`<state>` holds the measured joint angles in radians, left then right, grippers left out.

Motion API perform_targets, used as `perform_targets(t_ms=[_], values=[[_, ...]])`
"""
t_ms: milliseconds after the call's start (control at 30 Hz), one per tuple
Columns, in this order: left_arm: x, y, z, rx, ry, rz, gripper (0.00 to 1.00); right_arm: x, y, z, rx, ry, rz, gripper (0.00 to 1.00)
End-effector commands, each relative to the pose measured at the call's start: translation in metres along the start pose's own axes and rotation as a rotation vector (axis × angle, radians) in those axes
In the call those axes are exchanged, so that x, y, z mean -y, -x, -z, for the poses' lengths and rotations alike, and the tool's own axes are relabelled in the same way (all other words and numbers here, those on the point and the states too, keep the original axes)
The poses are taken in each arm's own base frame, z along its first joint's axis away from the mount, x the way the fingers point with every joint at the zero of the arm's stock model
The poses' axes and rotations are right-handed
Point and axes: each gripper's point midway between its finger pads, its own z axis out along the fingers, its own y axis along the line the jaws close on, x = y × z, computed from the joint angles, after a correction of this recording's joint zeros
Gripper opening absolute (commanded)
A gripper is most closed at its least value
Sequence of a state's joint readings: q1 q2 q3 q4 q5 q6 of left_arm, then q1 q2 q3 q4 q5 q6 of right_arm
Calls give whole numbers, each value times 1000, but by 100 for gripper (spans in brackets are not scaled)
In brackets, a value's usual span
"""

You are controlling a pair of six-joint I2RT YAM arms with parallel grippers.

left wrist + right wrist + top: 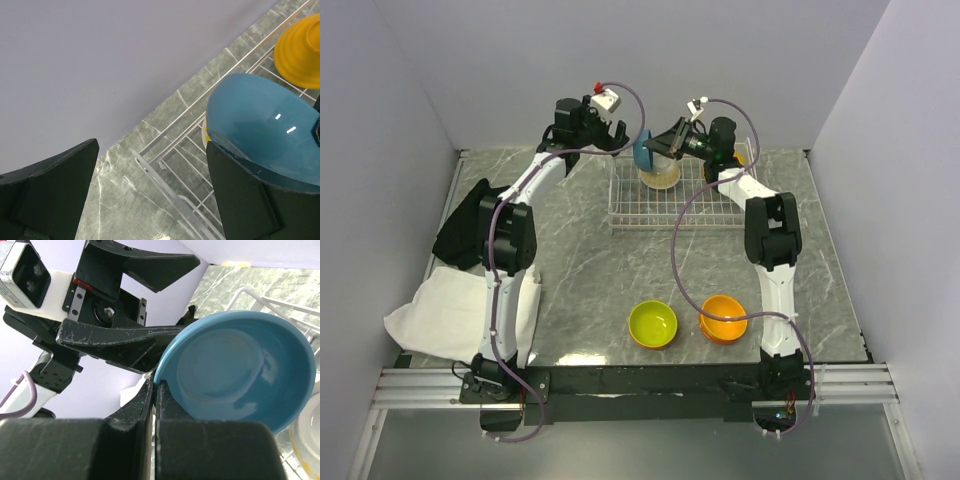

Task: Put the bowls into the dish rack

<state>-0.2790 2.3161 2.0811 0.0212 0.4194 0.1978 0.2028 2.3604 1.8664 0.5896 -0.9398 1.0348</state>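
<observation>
teal bowl (260, 130) beside left hand (152, 150)

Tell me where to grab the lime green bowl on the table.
On the lime green bowl, pinch the left rim from straight above, one finger inside, one outside: it sits upright, mouth up, and the orange bowl sits close on its right.

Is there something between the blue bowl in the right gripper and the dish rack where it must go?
Partly. A white bowl already sits in the dish rack, seemingly just under the blue bowl, and the left gripper, jaws open, stands close against its rim.
</observation>
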Motion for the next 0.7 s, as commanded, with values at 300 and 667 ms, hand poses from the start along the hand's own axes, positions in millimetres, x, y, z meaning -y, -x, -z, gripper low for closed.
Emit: perform_targets(t_ms=[300, 667], values=[[10, 22, 3, 15, 13, -93, 97, -7, 21, -4, 56, 89, 39, 0], [13, 15, -3, 0, 29, -118, 98, 3, 26, -7, 74, 84, 42, 0]])
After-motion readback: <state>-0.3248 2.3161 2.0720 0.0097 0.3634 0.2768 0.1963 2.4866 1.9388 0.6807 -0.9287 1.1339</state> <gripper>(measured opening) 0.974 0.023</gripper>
